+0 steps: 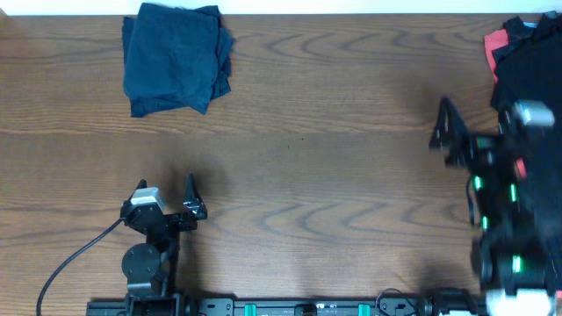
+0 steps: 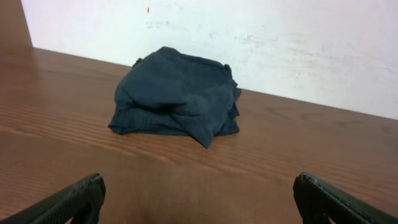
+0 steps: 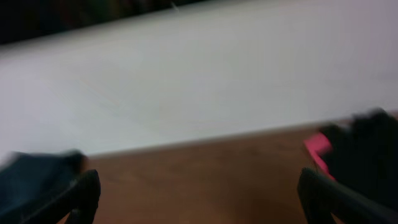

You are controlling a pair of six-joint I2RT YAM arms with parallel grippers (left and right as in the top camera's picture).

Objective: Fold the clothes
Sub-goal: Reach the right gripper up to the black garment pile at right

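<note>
Overhead: 1 folded navy shirt (image 1: 176,57) lies far left on the surface (image 1: 334,88), while the unfolded heap (image 1: 527,53) of black and coral-red clothes sits at the right edge, just beside the right end effector (image 1: 479,132); the left end effector (image 1: 165,189) waits well apart. Left wrist: jaws spread wide, holding nothing, the folded shirt ahead. Right wrist, blurred: jaws likewise wide and empty, the heap at right. A careless pinch could lift 2 shirts together or drag the heap off the edge.
</note>
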